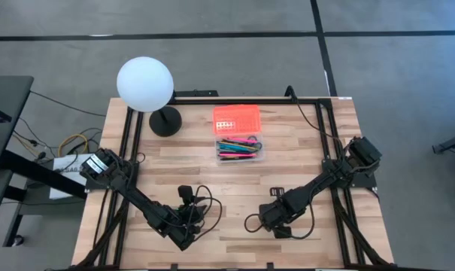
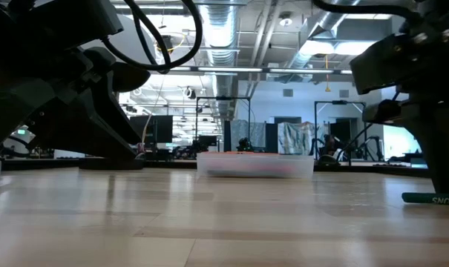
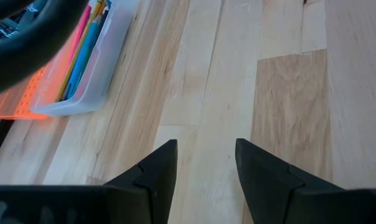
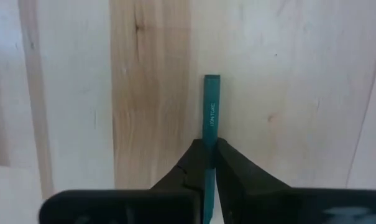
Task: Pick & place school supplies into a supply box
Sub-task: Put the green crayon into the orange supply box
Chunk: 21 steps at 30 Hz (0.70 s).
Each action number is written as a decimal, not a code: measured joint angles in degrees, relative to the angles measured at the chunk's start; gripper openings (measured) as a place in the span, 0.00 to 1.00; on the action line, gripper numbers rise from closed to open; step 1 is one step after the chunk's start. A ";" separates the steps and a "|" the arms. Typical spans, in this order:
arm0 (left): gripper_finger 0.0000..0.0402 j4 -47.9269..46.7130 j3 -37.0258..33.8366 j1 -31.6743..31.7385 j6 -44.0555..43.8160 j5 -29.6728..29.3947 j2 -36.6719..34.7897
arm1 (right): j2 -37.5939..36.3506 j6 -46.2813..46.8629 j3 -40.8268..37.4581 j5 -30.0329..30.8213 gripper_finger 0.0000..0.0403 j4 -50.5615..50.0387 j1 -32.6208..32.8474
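The supply box (image 1: 239, 150), a clear case with its orange lid (image 1: 236, 117) lying open behind it, sits just past the table's centre toward twelve o'clock and already holds a bundle of pens and pencils (image 1: 238, 146). At about seven o'clock the left gripper (image 3: 204, 163) hangs low over bare wood, its fingers spread and holding nothing. At about five o'clock the right gripper (image 4: 207, 152) is down at the tabletop with its fingers pressed together on a green marker (image 4: 210, 109), which lies flat on the boards. Judging by this, most of the job looks done: the marker is the only loose supply visible, and it still needs lifting, carrying toward twelve o'clock and dropping into the case.
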 joint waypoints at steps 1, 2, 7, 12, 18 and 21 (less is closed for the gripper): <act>0.39 0.00 0.00 0.00 0.00 0.00 0.01 | 0.00 -0.44 0.00 0.57 0.03 0.13 0.16; 0.39 0.00 0.00 0.00 0.00 0.00 0.01 | 0.00 -0.57 -0.01 1.11 0.03 0.21 0.27; 0.39 0.00 0.00 0.00 0.00 0.00 0.01 | 0.12 -2.80 0.48 2.33 0.02 -0.10 0.79; 0.39 0.00 0.00 0.00 0.00 0.00 0.01 | 0.52 -3.84 2.27 4.27 0.01 -1.59 1.36; 0.39 0.00 0.00 0.00 -0.02 -0.02 0.01 | 1.01 -8.03 4.75 9.71 0.01 -2.94 1.59; 0.39 0.00 0.00 0.00 -0.02 -0.02 0.01 | 0.93 -10.88 6.39 14.34 0.00 -3.11 1.11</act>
